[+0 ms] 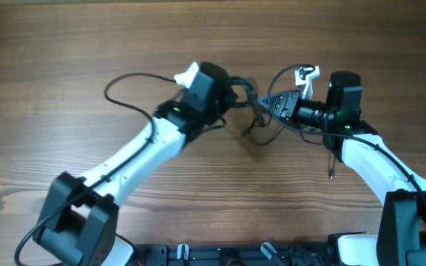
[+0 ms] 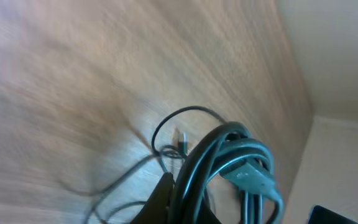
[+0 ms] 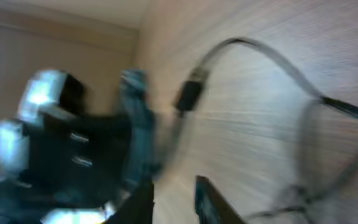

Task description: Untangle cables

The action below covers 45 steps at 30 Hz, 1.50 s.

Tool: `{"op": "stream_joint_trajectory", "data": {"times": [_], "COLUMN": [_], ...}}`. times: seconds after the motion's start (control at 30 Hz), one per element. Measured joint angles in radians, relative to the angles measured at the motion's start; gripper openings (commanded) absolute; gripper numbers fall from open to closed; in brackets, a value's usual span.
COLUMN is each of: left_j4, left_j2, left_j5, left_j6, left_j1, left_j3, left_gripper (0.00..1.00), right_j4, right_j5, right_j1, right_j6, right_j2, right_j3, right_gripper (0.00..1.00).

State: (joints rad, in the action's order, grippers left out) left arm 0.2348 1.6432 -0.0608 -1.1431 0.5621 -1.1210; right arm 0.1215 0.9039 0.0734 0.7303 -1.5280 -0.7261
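Note:
A tangle of black cables [image 1: 254, 122] lies at the table's middle, with one long loop [image 1: 124, 85] running left and a black connector [image 1: 307, 74] at the right. My left gripper [image 1: 231, 89] is shut on a bundle of dark cable loops [image 2: 229, 155], its fingers [image 2: 185, 208] clamped at the bundle's base. My right gripper [image 1: 274, 103] faces the left one across the tangle. In the blurred right wrist view its fingers [image 3: 176, 205] are apart with nothing between them. A cable with a dark plug [image 3: 191, 93] arcs above them.
The wooden table [image 1: 65, 44] spreads all around. A thin cable end [image 1: 331, 166] lies beside the right arm. The left arm's body [image 3: 42, 143] fills the left of the right wrist view. A wall edge [image 2: 347, 74] shows beyond the table.

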Motion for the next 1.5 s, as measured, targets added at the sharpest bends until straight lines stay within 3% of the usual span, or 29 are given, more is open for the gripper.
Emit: {"op": "stream_joint_trajectory", "data": {"times": [0.07, 0.13, 0.17, 0.4, 0.5, 0.6, 0.73, 0.9, 1.23, 1.5], "left_j4": [0.003, 0.015, 0.021, 0.077, 0.122, 0.133, 0.133, 0.133, 0.170, 0.231], "left_j2": [-0.046, -0.097, -0.117, -0.141, -0.141, -0.141, -0.141, -0.141, -0.116, -0.115], "left_j5": [-0.060, -0.099, -0.112, -0.155, -0.158, -0.159, -0.159, -0.159, -0.148, -0.023], "left_j6": [0.113, 0.178, 0.198, 0.311, 0.390, 0.429, 0.451, 0.454, 0.440, 0.218], "left_j1": [-0.061, -0.097, -0.104, -0.096, -0.080, -0.062, -0.037, -0.006, 0.016, 0.034], "left_j3": [0.001, 0.001, 0.001, 0.001, 0.001, 0.001, 0.001, 0.001, 0.004, 0.005], "left_gripper": [0.04, 0.04, 0.04, 0.04, 0.04, 0.04, 0.04, 0.04, 0.04, 0.04], "right_j4": [-0.080, -0.097, -0.089, 0.115, 0.199, 0.248, 0.255, 0.250, -0.045, 0.003], "right_j5": [-0.088, -0.124, -0.124, 0.127, 0.176, 0.200, 0.206, 0.171, -0.049, -0.058], "right_j1": [0.000, 0.000, -0.001, -0.001, -0.001, 0.000, 0.027, 0.071, 0.109, 0.123], "right_j6": [-0.050, -0.074, -0.101, -0.337, -0.377, -0.388, -0.400, -0.403, -0.391, -0.346], "right_j2": [0.000, 0.000, 0.000, 0.000, 0.000, 0.000, 0.000, 0.000, 0.001, 0.001], "right_j3": [0.001, 0.001, 0.001, 0.002, 0.003, 0.002, 0.002, 0.002, -0.007, -0.008], "right_gripper": [0.50, 0.79, 0.99, 1.00, 0.87, 0.59, 0.33, 0.06, 0.04, 0.04]}}
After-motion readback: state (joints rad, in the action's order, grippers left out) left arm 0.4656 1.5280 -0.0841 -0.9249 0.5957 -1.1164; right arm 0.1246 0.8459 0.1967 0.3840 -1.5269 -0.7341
